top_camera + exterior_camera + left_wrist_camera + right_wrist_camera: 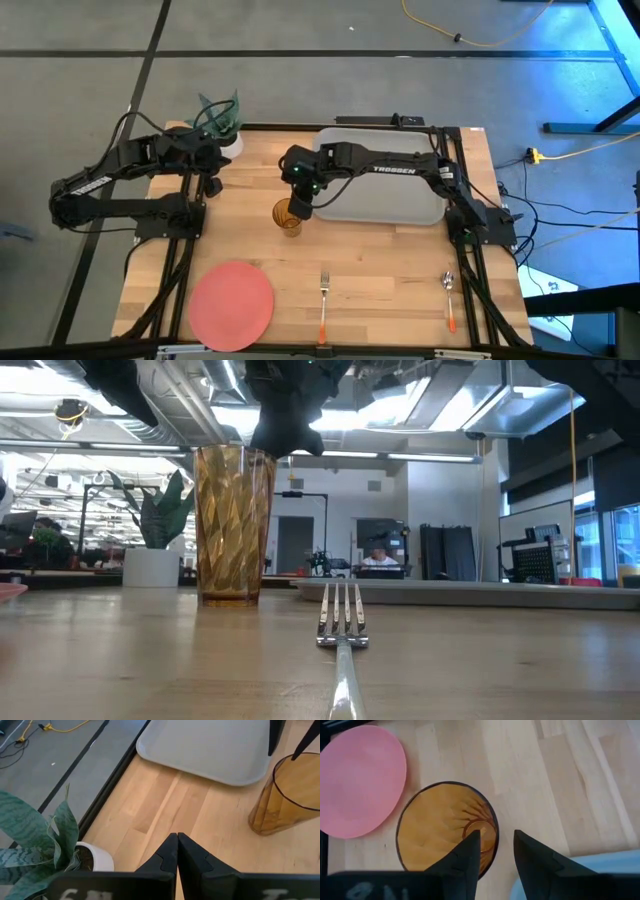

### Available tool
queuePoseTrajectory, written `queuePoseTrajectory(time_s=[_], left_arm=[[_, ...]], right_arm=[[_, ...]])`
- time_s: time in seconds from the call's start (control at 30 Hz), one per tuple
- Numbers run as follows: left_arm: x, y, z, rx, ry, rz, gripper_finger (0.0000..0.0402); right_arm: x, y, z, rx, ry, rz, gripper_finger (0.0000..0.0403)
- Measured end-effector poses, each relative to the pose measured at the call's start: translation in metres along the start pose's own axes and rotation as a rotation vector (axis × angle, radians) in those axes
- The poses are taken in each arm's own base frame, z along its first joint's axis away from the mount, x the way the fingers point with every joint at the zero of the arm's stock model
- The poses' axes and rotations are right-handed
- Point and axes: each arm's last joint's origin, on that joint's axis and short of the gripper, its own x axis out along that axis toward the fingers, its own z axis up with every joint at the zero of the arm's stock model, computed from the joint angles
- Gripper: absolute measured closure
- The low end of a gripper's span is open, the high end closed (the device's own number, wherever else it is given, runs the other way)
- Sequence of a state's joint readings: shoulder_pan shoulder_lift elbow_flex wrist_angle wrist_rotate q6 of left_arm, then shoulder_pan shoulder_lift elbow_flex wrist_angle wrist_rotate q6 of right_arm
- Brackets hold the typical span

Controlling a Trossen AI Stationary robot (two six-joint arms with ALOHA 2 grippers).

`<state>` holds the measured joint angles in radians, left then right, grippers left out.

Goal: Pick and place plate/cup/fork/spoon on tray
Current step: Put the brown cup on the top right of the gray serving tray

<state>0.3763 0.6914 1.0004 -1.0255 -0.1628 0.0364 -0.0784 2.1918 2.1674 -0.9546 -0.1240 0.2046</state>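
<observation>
— While the right gripper (pixel 298 208) hangs over the cup (pixel 288 217), how do its fingers stand?
— Spread, one inside the rim, one outside. Whether they touch the wall, I cannot tell.
— And the cup?
— Upright on the table (pixel 390 260), just off the tray's (pixel 400 205) left near corner.
— The rest?
— The plate (pixel 232 305) lies at the near left, the fork (pixel 324 300) near the middle of the near edge, the spoon (pixel 450 298) near right, all off the tray.
— The left gripper (pixel 214 184)?
— Closed on nothing, at the far left beside the plant (pixel 218 118).
</observation>
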Motion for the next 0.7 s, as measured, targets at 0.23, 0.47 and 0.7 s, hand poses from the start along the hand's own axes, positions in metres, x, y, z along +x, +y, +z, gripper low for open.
queuePoseTrajectory(time_s=[0.23, 0.47, 0.7], left_arm=[[0.000, 0.000, 0.000, 0.000, 0.000, 0.000, 0.0401], [0.000, 0.000, 0.000, 0.000, 0.000, 0.000, 0.0401], [0.000, 0.000, 0.000, 0.000, 0.000, 0.000, 0.0401]], right_arm=[[0.022, -0.004, -0.003, 0.044, 0.034, -0.018, 0.0284], [0.031, -0.005, -0.006, 0.025, 0.055, -0.023, 0.0284], [0.031, -0.006, -0.007, 0.024, 0.061, -0.039, 0.0357]])
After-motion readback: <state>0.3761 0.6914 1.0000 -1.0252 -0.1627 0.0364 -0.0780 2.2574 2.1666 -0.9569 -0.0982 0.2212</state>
